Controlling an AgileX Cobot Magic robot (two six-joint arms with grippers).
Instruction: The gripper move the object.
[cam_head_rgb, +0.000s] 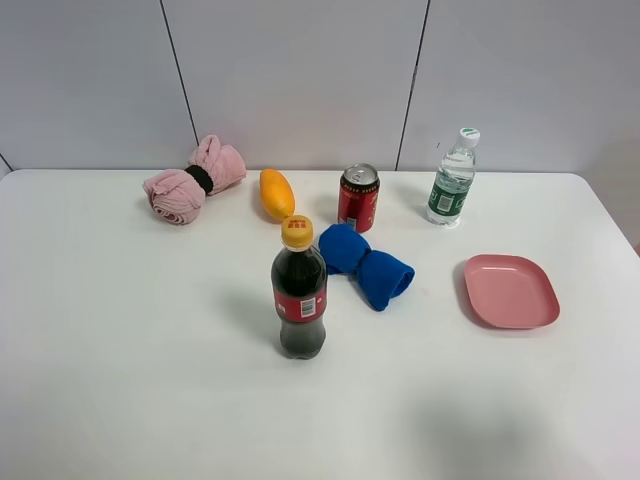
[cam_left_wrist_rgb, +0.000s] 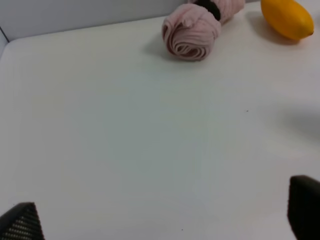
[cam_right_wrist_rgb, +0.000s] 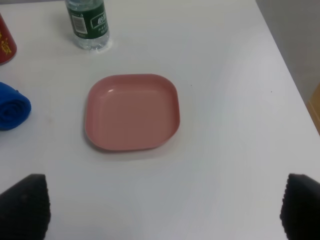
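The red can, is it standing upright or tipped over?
Upright: the red can stands on its base on the table, silver top facing up.

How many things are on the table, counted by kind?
Bottles: 2, cola bottle and water bottle
Cans: 1, red can
Rolled towels: 2, pink towel and blue towel
Plates: 1, pink plate
Fruit: 1, mango
Total: 7

Red soda can (cam_head_rgb: 358, 198), silver top, upright on white table, just behind blue cloth
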